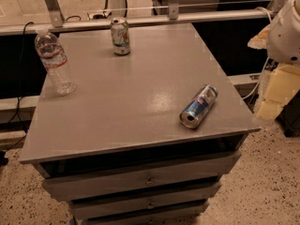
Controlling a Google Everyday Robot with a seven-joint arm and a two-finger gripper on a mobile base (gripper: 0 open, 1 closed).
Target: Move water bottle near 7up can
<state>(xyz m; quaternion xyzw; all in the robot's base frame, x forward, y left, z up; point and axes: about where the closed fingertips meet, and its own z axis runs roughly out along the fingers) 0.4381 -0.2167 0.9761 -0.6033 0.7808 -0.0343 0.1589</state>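
Grey flat worktop (140, 102) atop a cabinet of drawers (145, 179). Clear ribbed plastic water bottle (54, 62), white cap, white-and-red label band, stands upright nr the left edge, about midway along it. Pale whitish-silver 7up can (120, 36) w/ green and red markings stands upright at the far edge, approx mid-width, well apart from the bottle. Blue-and-silver drink can (199, 106) lies on its side nr the front-right corner, top end facing front. Robot's cream-coloured hand (273, 95) hangs beyond the worktop's right edge, apart from all 3 items; fingers spread.
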